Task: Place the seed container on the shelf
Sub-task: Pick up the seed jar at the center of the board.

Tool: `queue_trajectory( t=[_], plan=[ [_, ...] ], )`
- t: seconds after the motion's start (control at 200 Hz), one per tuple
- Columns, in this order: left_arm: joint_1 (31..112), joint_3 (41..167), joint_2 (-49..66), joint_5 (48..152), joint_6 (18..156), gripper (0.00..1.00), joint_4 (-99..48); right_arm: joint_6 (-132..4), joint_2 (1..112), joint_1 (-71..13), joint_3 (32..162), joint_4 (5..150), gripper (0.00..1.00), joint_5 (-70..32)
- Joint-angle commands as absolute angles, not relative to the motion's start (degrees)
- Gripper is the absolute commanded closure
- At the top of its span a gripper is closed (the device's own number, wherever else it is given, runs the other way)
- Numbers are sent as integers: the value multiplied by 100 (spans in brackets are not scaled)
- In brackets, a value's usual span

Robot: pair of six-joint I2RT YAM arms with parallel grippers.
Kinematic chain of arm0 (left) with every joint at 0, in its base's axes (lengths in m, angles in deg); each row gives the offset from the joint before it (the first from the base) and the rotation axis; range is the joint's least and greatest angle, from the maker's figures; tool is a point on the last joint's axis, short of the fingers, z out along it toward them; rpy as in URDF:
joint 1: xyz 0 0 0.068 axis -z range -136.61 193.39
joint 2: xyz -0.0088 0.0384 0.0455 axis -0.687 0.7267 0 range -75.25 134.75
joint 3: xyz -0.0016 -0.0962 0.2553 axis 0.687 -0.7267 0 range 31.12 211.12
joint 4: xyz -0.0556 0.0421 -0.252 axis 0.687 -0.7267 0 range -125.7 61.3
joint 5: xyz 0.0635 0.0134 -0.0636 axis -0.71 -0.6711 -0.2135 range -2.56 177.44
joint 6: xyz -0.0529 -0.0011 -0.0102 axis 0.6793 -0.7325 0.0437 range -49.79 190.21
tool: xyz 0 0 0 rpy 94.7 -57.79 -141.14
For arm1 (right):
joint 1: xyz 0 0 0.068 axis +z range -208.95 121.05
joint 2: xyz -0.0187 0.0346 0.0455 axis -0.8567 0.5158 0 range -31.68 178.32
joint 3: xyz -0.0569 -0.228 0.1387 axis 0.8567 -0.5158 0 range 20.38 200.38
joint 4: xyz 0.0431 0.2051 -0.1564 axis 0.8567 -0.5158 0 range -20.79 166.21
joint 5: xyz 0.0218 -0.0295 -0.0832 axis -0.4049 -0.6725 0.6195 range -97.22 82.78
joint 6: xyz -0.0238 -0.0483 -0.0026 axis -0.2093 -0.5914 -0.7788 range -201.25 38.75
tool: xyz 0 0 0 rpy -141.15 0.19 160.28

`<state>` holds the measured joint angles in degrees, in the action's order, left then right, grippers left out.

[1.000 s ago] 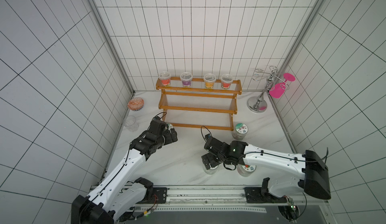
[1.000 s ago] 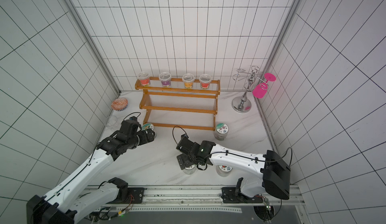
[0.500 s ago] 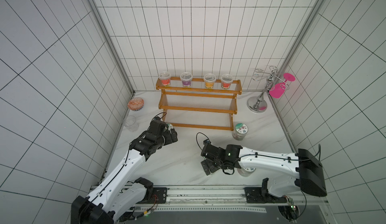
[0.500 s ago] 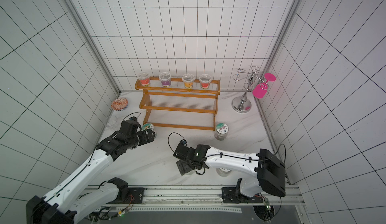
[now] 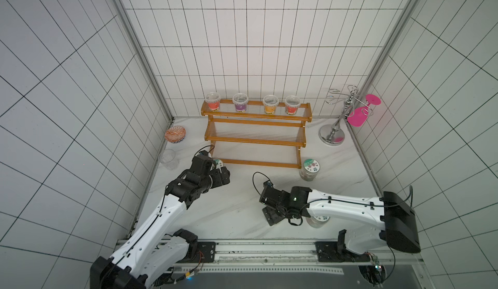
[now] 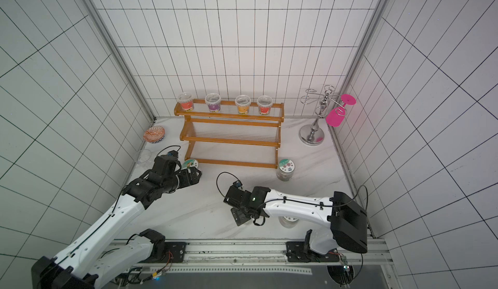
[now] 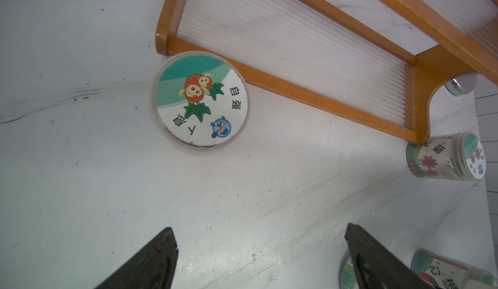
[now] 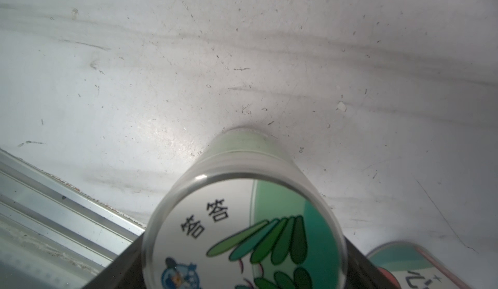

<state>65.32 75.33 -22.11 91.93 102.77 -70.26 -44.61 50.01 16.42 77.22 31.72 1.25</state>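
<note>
A clear seed container (image 8: 242, 220) with a green-leaf lid stands upright on the white table. My right gripper (image 8: 245, 250) has a dark finger against each side of it. In both top views the right gripper (image 5: 272, 215) (image 6: 239, 216) covers that jar near the front edge. The orange-brown wooden shelf (image 5: 256, 139) (image 6: 231, 139) stands at the back, and its lower tiers hold nothing. My left gripper (image 7: 258, 236) (image 5: 222, 175) hovers open over bare table. Just beyond it, a strawberry-lid jar (image 7: 200, 99) (image 5: 217, 163) sits at the shelf's left foot.
Several coloured cups (image 5: 213, 104) line the shelf's top tier. A flower-lid jar (image 5: 310, 169) stands by its right foot, and another jar (image 5: 318, 220) sits under my right arm. At the back are a chrome stand (image 5: 334, 136) with a pink glass (image 5: 358, 116), a patterned bowl (image 5: 175, 134) and a clear tumbler (image 5: 168, 159).
My right gripper has shifted a little left and down over the leaf-lid jar, and its jaws have narrowed round it. The left arm has stayed put.
</note>
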Motion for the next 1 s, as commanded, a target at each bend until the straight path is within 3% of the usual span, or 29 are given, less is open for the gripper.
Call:
queue_trajectory(
  t=[0.0, 0.1, 0.255, 0.435, 0.605, 1.0],
  plan=[
    [6516, 7579, -2506, 9995, 9984, 2, -6632, -4715, 4545, 1648, 8284, 2693, 35, 365],
    [6710, 7469, -2941, 10246, 9886, 2, -6216, -4932, 4264, 1558, 8615, 2190, 36, 403],
    [7755, 7227, -3615, 10059, 9560, 2, -5349, -5280, 3933, 1154, 9312, 1254, 39, 289],
    [9629, 6803, -3785, 9418, 8386, 2, -4156, -5716, 3792, 729, 10230, 448, 41, 57],
    [11081, 6250, -3253, 8886, 6798, 1, -2625, -5992, 3866, 583, 10907, -11, 42, -300],
    [11230, 6912, -1552, 8828, 6436, 1, -1698, -6160, 3880, 548, 11155, -145, 43, -813]
  ],
)
